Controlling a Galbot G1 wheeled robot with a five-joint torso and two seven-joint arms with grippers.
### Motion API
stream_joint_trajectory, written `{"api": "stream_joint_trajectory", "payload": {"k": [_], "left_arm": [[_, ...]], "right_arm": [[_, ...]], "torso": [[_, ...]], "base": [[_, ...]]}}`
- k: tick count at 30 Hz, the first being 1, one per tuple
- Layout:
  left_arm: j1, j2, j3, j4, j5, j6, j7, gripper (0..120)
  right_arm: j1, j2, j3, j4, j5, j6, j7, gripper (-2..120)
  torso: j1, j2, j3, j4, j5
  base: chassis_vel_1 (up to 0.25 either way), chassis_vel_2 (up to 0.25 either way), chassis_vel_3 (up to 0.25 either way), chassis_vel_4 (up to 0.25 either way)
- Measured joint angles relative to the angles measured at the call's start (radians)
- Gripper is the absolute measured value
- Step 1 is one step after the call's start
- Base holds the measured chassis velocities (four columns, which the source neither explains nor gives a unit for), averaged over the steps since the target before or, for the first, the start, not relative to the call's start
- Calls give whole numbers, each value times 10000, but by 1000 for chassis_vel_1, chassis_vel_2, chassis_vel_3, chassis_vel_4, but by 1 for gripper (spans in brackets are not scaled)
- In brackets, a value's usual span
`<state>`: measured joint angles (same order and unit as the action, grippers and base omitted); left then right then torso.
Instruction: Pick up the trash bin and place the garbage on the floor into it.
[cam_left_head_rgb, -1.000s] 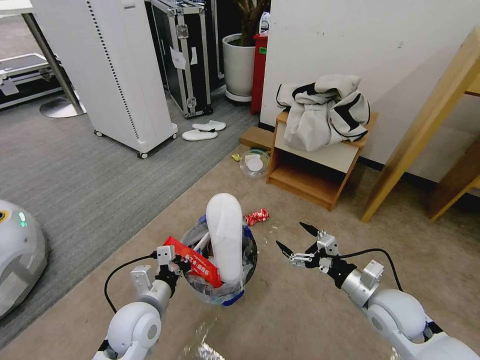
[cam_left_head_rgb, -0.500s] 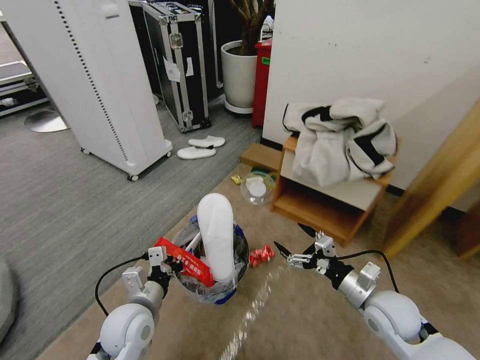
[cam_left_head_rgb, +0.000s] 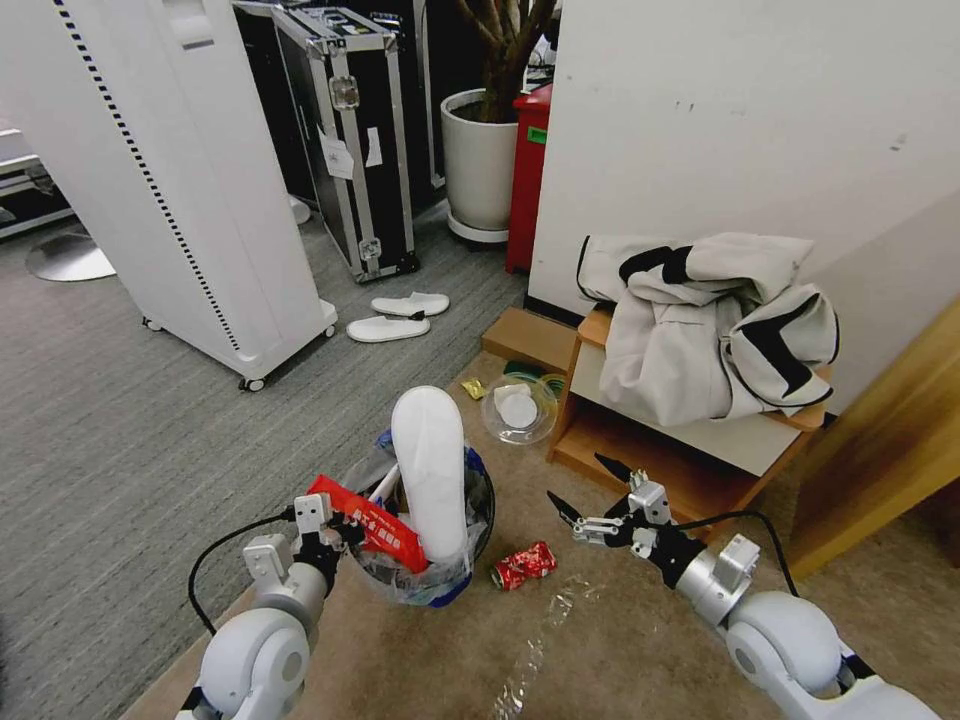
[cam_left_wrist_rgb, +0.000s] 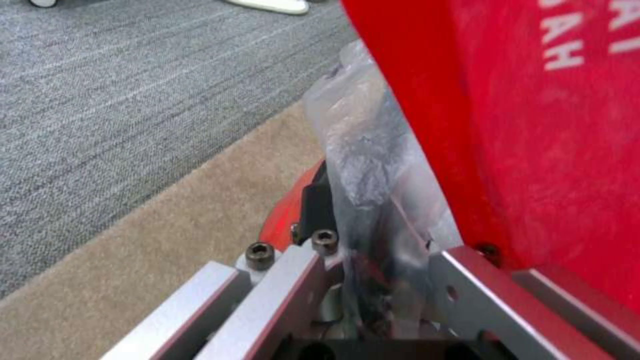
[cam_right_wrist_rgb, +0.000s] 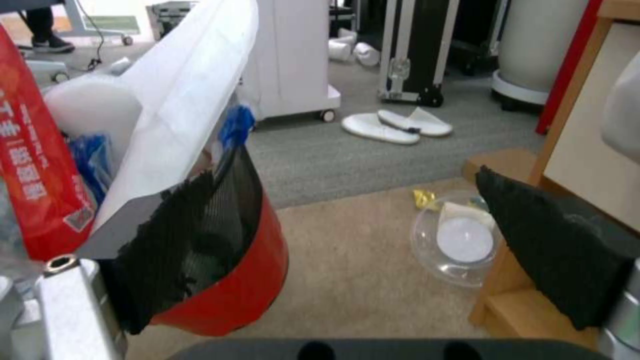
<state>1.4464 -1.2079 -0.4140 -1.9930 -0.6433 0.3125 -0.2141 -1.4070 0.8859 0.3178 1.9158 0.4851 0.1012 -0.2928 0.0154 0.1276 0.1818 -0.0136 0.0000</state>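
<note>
Holding the bin (cam_left_head_rgb: 432, 545) by its rim, left gripper (cam_left_head_rgb: 335, 528) stays clamped; a slipper (cam_left_head_rgb: 430, 470) and wrapper (cam_left_head_rgb: 372, 527) are inside. Right gripper (cam_left_head_rgb: 585, 490) hangs wide, empty. Left on carpet (cam_left_head_rgb: 640, 660): can (cam_left_head_rgb: 524, 565), clear lid (cam_left_head_rgb: 518, 409).

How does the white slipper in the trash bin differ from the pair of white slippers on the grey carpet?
The slipper in the trash bin stands upright, sole showing, and sticks out above the rim of the trash bin; the pair of slippers lies flat on the grey carpet. The first is alone beside a red wrapper; the pair lies side by side near the white cabinet. All are flat and white.
</note>
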Motion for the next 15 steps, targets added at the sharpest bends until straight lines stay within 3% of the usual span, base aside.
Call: {"api": "stream_joint_trajectory", "payload": {"k": [15], "left_arm": [[269, -122, -268, -114, 267, -2, -9, 1]], "right_arm": [[-388, -106, 241, -139, -300, -53, -322, 100]], "torso": [[4, 0, 4, 1, 0]], "base": [[3, -5, -7, 3]]}}
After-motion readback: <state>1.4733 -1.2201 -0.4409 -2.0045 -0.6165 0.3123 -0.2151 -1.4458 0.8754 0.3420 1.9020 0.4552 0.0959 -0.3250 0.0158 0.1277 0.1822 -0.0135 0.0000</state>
